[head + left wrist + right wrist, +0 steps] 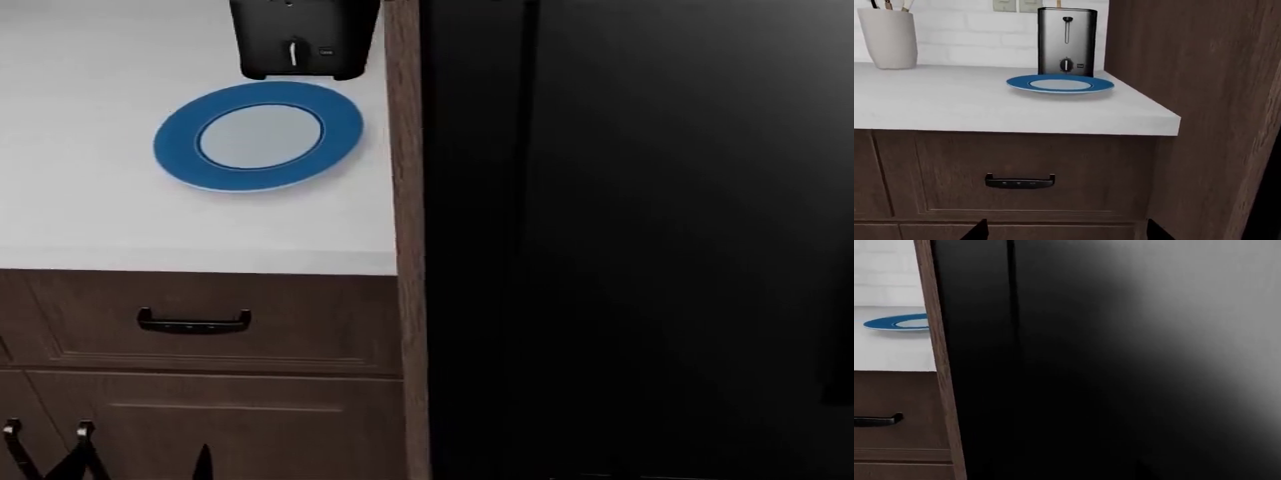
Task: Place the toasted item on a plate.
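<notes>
The plate [1021, 84] has a blue rim and a pale centre, and lies bare on the white counter [934, 105] just in front of a dark toaster [1066, 42]. A thin tan sliver [1058, 3] pokes up from the toaster's top; I cannot tell if it is the toasted item. My left gripper [1067, 235] hangs low in front of the drawer, open and holding nothing, with only its two dark fingertips [978, 232] showing. The head view shows the plate [174, 150] and toaster [300, 40] from above. The right gripper cannot be made out against the black panel.
A tall black appliance front [627, 240] with a wooden side panel [404, 200] borders the counter on the right. Below the counter is a brown drawer with a black handle [1019, 181]. A pale utensil holder [889, 37] stands at the back of the counter.
</notes>
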Available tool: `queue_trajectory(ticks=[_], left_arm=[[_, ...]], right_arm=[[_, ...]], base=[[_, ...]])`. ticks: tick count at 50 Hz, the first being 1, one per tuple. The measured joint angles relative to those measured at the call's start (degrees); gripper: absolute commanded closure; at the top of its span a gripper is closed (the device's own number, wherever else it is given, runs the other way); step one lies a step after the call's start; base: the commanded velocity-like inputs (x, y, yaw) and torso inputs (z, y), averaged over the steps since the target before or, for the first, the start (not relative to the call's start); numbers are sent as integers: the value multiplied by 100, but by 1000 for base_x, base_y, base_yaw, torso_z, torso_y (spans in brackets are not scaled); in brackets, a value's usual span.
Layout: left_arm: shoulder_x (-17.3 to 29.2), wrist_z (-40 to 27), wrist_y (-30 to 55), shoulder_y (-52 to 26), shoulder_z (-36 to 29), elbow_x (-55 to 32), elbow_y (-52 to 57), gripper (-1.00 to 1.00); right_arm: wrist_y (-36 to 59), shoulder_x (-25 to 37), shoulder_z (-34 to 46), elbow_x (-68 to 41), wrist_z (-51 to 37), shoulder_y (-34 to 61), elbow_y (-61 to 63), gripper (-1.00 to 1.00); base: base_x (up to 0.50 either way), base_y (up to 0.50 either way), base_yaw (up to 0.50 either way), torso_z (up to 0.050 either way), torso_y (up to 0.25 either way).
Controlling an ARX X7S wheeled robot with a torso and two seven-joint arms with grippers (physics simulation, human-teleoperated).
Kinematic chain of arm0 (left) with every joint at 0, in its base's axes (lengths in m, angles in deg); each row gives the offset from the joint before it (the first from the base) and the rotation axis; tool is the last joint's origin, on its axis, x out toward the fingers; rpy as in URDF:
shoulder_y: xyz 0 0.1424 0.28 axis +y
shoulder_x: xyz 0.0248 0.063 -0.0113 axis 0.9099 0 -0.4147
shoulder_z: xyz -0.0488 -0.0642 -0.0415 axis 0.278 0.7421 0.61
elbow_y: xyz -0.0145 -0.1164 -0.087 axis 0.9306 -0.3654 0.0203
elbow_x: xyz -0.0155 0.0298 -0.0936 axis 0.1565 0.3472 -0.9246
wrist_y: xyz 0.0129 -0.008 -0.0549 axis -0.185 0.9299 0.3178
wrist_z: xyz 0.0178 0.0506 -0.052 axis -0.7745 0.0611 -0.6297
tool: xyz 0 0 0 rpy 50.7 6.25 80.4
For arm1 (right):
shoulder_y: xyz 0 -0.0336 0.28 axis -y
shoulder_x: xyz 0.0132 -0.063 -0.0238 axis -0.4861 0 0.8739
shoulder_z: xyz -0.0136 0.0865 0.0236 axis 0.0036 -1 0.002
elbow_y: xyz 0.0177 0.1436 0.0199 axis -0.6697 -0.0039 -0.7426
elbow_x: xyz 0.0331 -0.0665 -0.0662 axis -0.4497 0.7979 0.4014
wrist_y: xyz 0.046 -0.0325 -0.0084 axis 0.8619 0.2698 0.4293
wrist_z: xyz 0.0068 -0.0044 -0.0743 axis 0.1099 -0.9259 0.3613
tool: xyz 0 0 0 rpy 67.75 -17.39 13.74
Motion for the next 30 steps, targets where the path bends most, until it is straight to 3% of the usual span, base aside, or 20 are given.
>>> queue_trajectory(ticks=[30], left_arm=[[176, -185, -51, 46, -116, -146, 134, -100]], right_arm=[[49, 125, 217, -105, -161, 11, 41, -100]], base=[[0, 500, 0, 0, 0]])
